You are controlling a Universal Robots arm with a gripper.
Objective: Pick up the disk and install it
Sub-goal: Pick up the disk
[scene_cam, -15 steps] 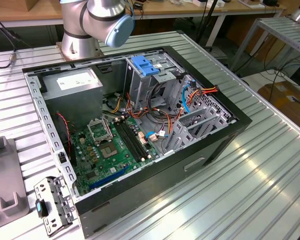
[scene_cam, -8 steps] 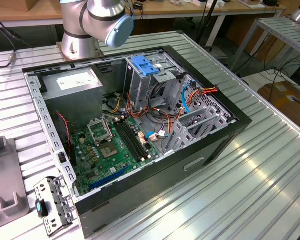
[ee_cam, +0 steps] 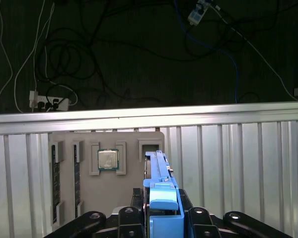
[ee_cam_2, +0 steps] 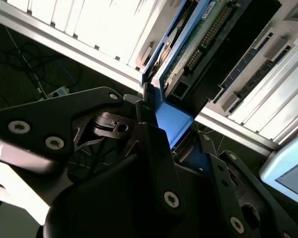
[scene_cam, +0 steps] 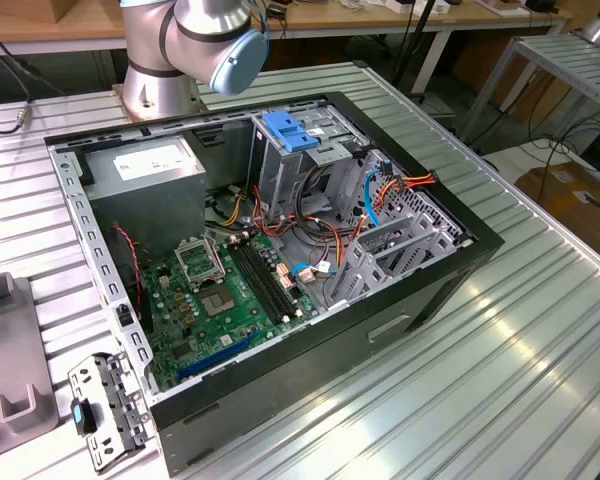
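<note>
Two black fingers (ee_cam: pixel 137 204) of the gripper (ee_cam: pixel 161 210) are clenched on the disk (ee_cam: pixel 160 171), pinching the rounded blue end of its carrier from both sides; this grip shows in both wrist views. Disk stands on edge, running straight away from the jaws. In the second wrist view its green circuit board (ee_cam_2: pixel 198 34) faces outward, framed by the blue rail. In the first wrist view the disk's far end sits at a slot of the grey tray (ee_cam: pixel 124 188); cannot tell whether it is seated there or lifted clear. Same tray holds a square processor chip (ee_cam: pixel 108 159) in a pocket just beside the disk, and memory sticks (ee_cam: pixel 55 183) in long slots further along. Tray rests on the ribbed metal table (ee_cam: pixel 238 163). Beyond the table edge, dark floor with loose cables (ee_cam: pixel 114 59) and a power strip (ee_cam: pixel 47 103). Exterior view: open computer case (scene_cam: pixel 480 240) on the table, motherboard (scene_cam: pixel 220 300) exposed, grey cage (scene_cam: pixel 300 170) topped by a blue latch plate (scene_cam: pixel 290 130), arm (scene_cam: pixel 195 40) rising behind the case.
</note>
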